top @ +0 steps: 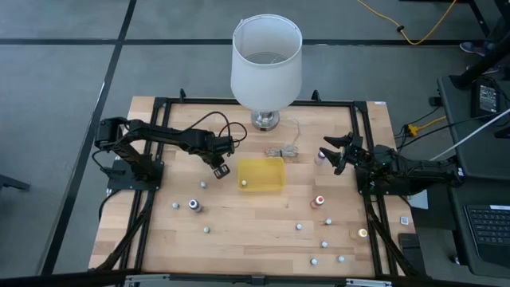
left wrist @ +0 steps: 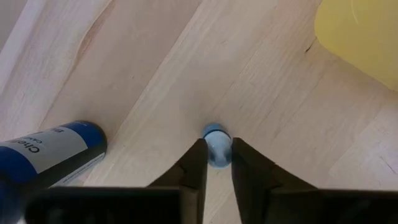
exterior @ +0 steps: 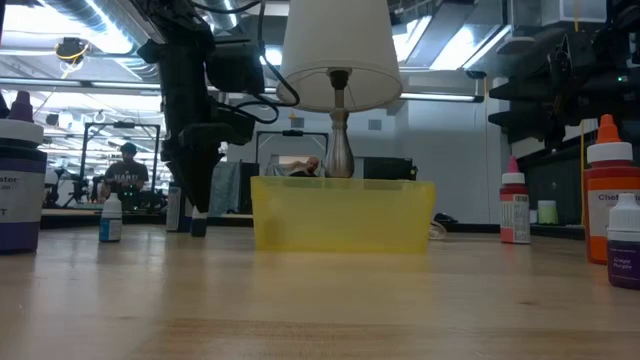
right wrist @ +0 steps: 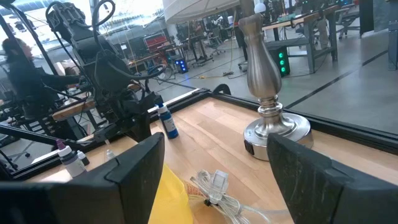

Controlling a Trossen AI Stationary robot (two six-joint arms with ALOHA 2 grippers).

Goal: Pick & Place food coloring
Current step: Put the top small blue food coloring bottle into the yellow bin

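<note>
Small food coloring bottles stand scattered on the wooden table, among them a red-topped one (top: pixel 319 202) and an orange-topped one (top: pixel 362 233). My left gripper (top: pixel 221 169) points down just left of the yellow tray (top: pixel 261 174) and is shut on a tiny white-topped bottle (left wrist: pixel 216 144). One small bottle (top: pixel 244 182) lies inside the tray. My right gripper (top: pixel 329 151) hovers open right of the tray, beside a bottle (top: pixel 320 158), touching nothing. Its fingers spread wide in the right wrist view (right wrist: pixel 216 140). My left gripper pinches the white-topped bottle by the sides of its cap (left wrist: pixel 216 132), between its two fingertips (left wrist: pixel 198 163). The fingers come from above, pointing down, and the bottle stays upright. Whether its base rests on the table, I cannot tell.
A tall lamp with a white shade (top: pixel 266 60) stands at the far edge, its metal base (right wrist: pixel 267 118) near a coiled clear cable (top: pixel 283 150). A larger blue-labelled bottle (left wrist: pixel 50 152) lies close to my left gripper. Black frame rails border the table. Bare wood lies between the near-side bottles.
</note>
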